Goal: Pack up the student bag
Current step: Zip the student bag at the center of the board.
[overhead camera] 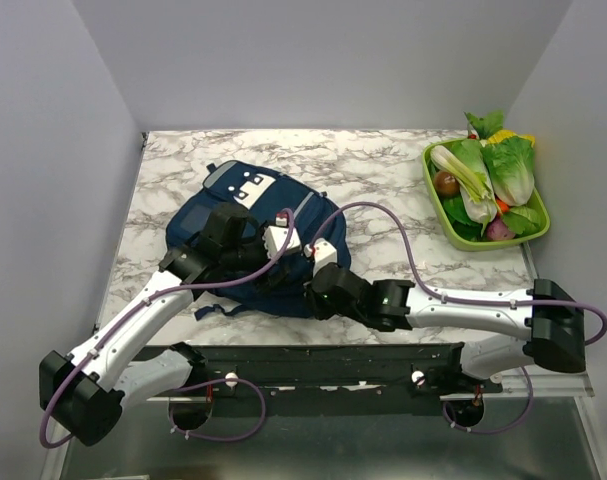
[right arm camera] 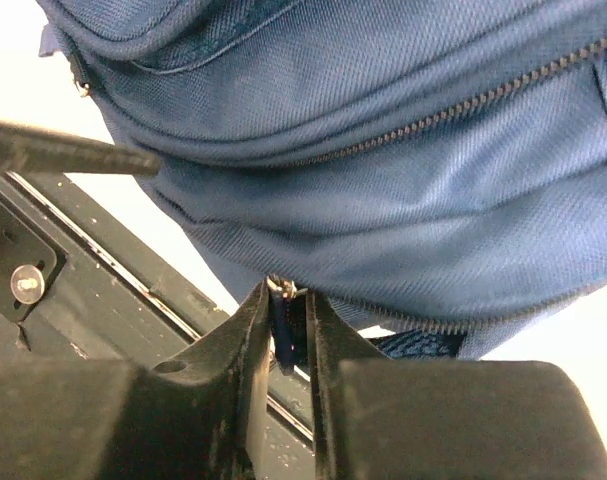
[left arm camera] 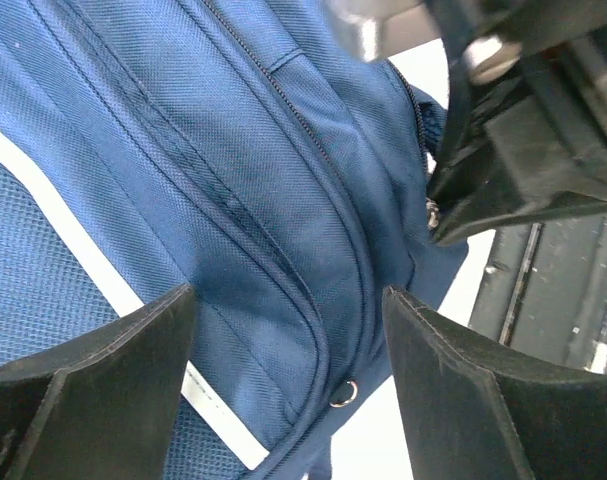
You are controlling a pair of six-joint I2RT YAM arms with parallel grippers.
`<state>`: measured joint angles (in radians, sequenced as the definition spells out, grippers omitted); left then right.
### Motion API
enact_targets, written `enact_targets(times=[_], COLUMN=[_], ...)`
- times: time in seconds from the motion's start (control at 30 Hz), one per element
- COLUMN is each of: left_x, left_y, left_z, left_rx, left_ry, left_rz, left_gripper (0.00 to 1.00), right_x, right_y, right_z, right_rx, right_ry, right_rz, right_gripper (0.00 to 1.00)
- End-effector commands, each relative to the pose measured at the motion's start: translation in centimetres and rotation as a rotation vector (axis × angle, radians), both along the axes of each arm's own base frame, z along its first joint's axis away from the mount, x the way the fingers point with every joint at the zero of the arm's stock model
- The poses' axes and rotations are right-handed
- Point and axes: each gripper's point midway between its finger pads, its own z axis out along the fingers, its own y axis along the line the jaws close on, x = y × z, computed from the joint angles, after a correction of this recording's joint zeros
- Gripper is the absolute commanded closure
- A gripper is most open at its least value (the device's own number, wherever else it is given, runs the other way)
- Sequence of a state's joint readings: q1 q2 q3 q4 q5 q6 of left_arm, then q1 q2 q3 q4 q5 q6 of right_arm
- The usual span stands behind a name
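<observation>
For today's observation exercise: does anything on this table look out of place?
The green plastic tray of leafy vegetables at the far right corner seems unrelated to the navy blue fabric backpack; nothing looks spilled or damaged.

The left arm [overhead camera: 143, 310] and right arm [overhead camera: 473, 305] hide perhaps half the student bag [overhead camera: 245, 190] (its near side).

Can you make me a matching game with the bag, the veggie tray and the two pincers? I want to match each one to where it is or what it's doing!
Things:
1 bag
2 tray
3 left pincer
4 right pincer

Place or state:
A shut on a zip pull
B far right corner
C open over the bag
D lying in the middle

Pairs: 1-D, 2-B, 3-C, 4-A
</observation>
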<state>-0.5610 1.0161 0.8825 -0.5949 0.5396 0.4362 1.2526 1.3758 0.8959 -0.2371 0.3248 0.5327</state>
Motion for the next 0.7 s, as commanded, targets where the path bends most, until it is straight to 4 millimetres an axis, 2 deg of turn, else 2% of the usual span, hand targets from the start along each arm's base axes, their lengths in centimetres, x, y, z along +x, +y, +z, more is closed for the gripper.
enact_targets(times=[0.0, 0.07, 0.17, 0.2, 0.27, 0.3, 0.4, 0.47, 0.6, 0.67], left_x=[3.2, 3.2, 3.2, 3.0, 2.8, 2.7, 2.4, 2.1, 1.6, 1.5], left_y=[0.8, 0.9, 1.0, 0.9, 0.8, 0.8, 0.6, 0.5, 0.5, 0.5], left_z=[-1.2, -1.7, -2.2, -2.1, -2.1, -1.9, -1.7, -1.6, -1.5, -1.6], left_rx=[0.069, 0.085, 0.102, 0.101, 0.099, 0.097, 0.093, 0.089, 0.088, 0.089], left_ry=[-0.119, -0.127, -0.122, -0.116, -0.106, -0.100, -0.082, -0.068, -0.050, -0.048], left_rz=[0.096, 0.089, 0.085, 0.078, 0.068, 0.064, 0.052, 0.041, 0.030, 0.026], left_gripper=[0.20, 0.21, 0.29, 0.37, 0.45, 0.52, 0.64, 0.69, 0.86, 0.91], right_x=[-0.1, -0.2, -0.1, 0.0, 0.3, 0.4, 1.0, 1.4, 1.8, 1.8], right_y=[0.3, 0.1, -0.1, -0.2, -0.4, -0.6, -1.6, -2.2, -3.4, -3.6], right_z=[3.1, 2.9, 2.6, 2.6, 2.7, 2.7, 2.6, 3.1, 3.5, 3.7], right_rx=[0.132, 0.131, 0.130, 0.130, 0.126, 0.123, 0.103, 0.102, 0.087, 0.091], right_ry=[0.002, 0.006, 0.015, 0.013, 0.003, 0.000, -0.018, -0.042, -0.058, -0.054], right_rz=[-0.018, -0.024, -0.037, -0.038, -0.053, -0.061, -0.099, -0.123, -0.135, -0.129], right_gripper=[0.71, 0.70, 0.70, 0.70, 0.71, 0.74, 0.85, 0.89, 0.90, 0.86])
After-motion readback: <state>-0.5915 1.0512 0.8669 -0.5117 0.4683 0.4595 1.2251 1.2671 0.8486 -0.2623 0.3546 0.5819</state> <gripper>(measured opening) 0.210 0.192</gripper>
